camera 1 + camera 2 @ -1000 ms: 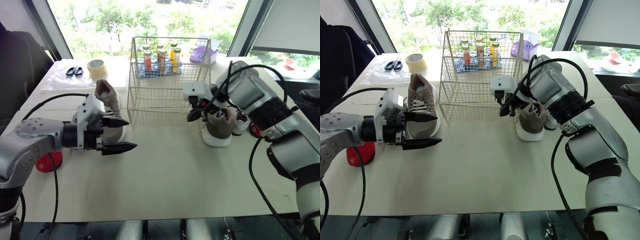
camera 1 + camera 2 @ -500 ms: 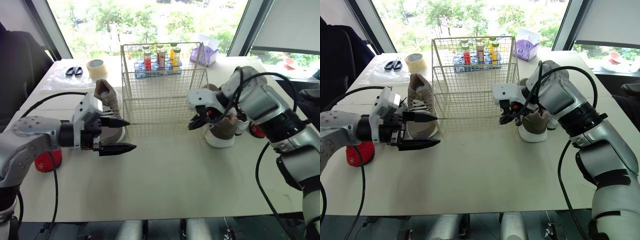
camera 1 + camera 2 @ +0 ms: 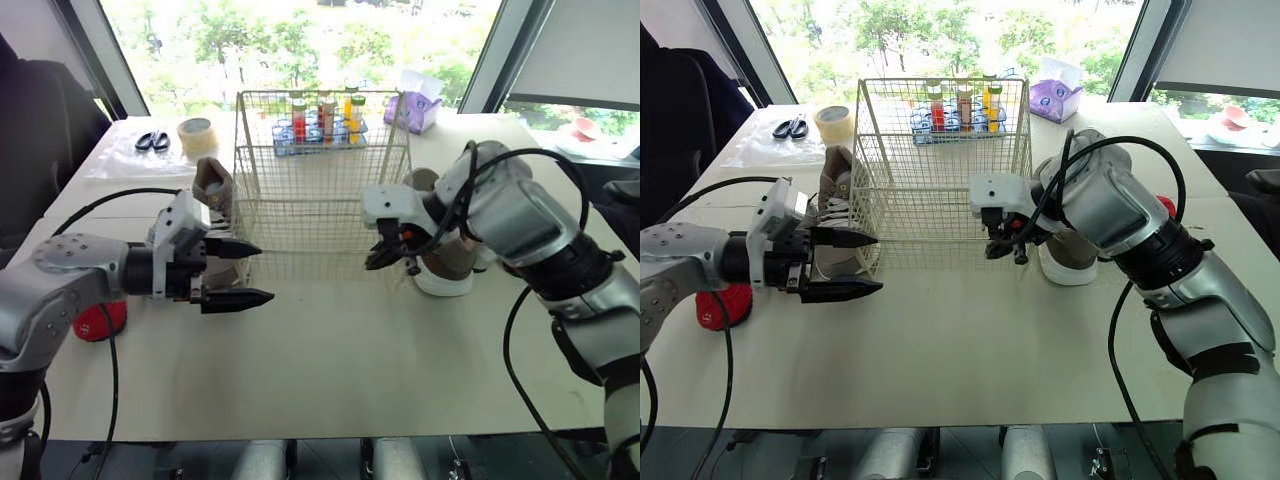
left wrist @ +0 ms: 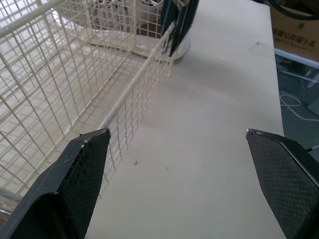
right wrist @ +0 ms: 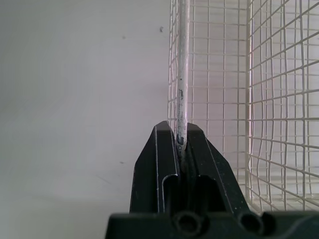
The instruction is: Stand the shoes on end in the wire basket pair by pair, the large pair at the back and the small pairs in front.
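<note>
The cream wire basket (image 3: 322, 215) stands mid-table with nothing inside. My right gripper (image 3: 386, 259) is shut on the wire (image 5: 182, 74) at its front right corner. Just right of that corner stands a taupe shoe with a white sole (image 3: 448, 268), another shoe partly hidden behind it. A tan lace-up shoe (image 3: 839, 178) rests against the basket's left side. My left gripper (image 3: 264, 272) hovers open in front of that shoe, at the basket's front left corner (image 4: 134, 89), with nothing between its fingers.
Behind the basket stands a blue rack of small bottles (image 3: 320, 125), with a purple tissue box (image 3: 417, 105) to its right. Scissors (image 3: 152, 141) and a tape roll (image 3: 197, 135) lie at the back left. A red object (image 3: 97, 320) sits under my left arm.
My right gripper has dragged the basket to the left, so its left side now meets the tan shoe. The left gripper has stayed open and nearly still.
</note>
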Robot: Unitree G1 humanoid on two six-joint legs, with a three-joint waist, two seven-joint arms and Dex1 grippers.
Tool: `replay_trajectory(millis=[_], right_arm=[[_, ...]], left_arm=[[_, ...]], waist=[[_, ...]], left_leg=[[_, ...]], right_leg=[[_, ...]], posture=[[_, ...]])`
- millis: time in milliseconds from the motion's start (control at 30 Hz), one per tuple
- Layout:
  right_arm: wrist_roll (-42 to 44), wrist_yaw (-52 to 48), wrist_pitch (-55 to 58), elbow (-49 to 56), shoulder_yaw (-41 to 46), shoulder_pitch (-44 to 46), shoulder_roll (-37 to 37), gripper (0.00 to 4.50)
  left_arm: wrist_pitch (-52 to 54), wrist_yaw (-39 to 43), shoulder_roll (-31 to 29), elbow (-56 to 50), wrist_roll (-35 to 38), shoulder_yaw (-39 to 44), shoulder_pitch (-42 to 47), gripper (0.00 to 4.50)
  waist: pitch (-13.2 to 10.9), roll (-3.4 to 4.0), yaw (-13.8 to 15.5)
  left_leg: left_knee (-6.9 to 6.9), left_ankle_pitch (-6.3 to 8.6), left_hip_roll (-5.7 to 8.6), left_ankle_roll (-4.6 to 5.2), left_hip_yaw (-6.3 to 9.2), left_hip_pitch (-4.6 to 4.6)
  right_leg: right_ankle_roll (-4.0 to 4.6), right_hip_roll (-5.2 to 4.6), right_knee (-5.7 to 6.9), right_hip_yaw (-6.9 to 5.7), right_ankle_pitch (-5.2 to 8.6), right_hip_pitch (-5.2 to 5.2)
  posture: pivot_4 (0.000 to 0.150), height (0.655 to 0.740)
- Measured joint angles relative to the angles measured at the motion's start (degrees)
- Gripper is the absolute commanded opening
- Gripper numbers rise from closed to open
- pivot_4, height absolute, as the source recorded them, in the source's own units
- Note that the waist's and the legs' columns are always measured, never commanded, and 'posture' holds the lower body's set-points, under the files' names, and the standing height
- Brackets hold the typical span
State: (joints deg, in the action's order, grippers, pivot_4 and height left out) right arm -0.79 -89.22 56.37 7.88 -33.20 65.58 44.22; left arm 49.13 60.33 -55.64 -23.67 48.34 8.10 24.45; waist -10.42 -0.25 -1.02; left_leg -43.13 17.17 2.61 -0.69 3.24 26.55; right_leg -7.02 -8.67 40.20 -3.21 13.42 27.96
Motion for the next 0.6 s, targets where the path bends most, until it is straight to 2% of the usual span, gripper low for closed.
replay_trajectory(millis=[300, 400, 533, 600], right_arm=[[1.9, 2.71, 2.02, 3.65, -0.01, -1.91, 1.04, 0.06], [3.01, 3.49, 2.53, 3.87, 0.01, -2.2, 1.12, 0.97], [6.53, 5.32, 7.77, 6.86, 0.66, -2.78, 1.22, 2.95], [9.17, 6.19, 11.72, 9.4, 2.25, -2.79, 2.08, 2.95]], left_arm=[[0.27, 1.11, -0.44, 0.35, 2.46, 1.86, 4.28, 4.5], [0.43, 1.36, -0.43, 0.49, 2.49, 1.82, 5.21, 4.5], [0.54, 1.57, -0.35, 0.5, 3.04, 1.74, 5.66, 4.5], [0.53, 1.7, -0.26, 0.53, 3.1, 1.65, 5.73, 4.5]], waist=[[0.01, -0.02, -0.03], [0.01, -0.02, -0.03], [0.01, -0.02, 0.04], [0.0, -0.01, 0.16]], left_leg=[[-0.01, 0.0, 0.0, 0.0, 0.0, -0.05], [-0.01, -0.01, 0.0, 0.0, 0.0, -0.06], [-0.03, -0.01, 0.01, 0.0, 0.01, -0.04], [-0.03, -0.01, 0.01, 0.0, 0.02, -0.03]], right_leg=[[0.0, 0.01, 0.0, -0.01, 0.0, -0.08], [0.0, 0.01, 0.0, -0.01, -0.01, -0.09], [0.0, 0.0, 0.0, -0.01, -0.01, -0.1], [0.0, -0.01, 0.0, -0.01, -0.01, -0.08]], posture=[[0.15, 0.6563], [0.15, 0.6563], [0.15, 0.6563], [0.15, 0.6563]])
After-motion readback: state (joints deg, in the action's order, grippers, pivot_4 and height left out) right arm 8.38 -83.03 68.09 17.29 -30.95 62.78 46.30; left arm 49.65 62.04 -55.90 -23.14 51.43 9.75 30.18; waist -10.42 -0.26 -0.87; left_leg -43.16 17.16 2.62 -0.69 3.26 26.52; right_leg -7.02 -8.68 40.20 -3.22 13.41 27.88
